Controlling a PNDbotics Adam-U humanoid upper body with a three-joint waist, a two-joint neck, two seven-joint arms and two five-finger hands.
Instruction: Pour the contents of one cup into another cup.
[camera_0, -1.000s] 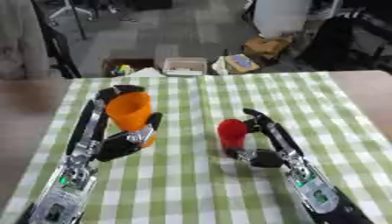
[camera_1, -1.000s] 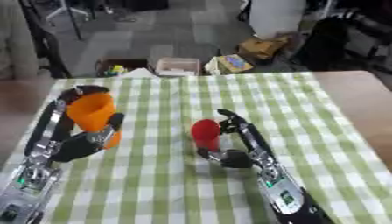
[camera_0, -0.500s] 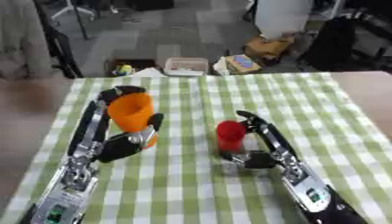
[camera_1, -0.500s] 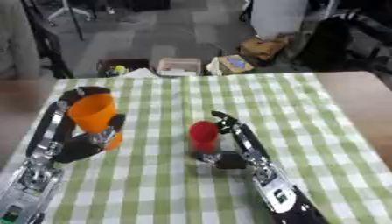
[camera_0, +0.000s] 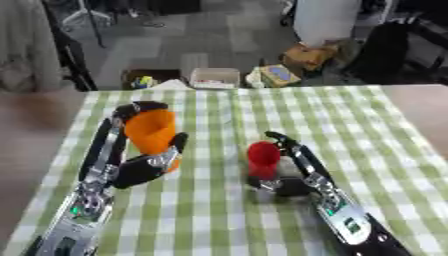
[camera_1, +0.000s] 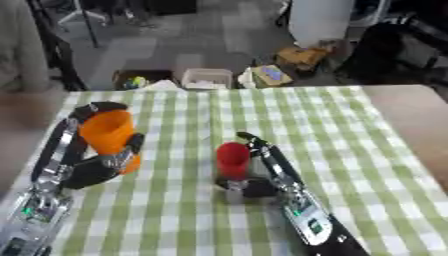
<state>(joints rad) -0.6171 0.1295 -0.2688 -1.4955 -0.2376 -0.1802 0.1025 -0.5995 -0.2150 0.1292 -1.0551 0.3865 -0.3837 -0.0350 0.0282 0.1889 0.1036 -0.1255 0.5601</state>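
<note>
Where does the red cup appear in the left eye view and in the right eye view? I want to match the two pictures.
Left eye view: the red cup stands slightly right of centre, inside the right hand.
Right eye view: it stands at the centre, shifted to the left.
Shared landmark: the orange cup, held by the left hand, lies left of the red cup in both views, above the green checked cloth.

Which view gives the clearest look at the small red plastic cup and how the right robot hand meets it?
The left eye view: the small red plastic cup stands upright, with the right robot hand round its right side and base. The right eye view shows nearly the same, no clearer.
</note>
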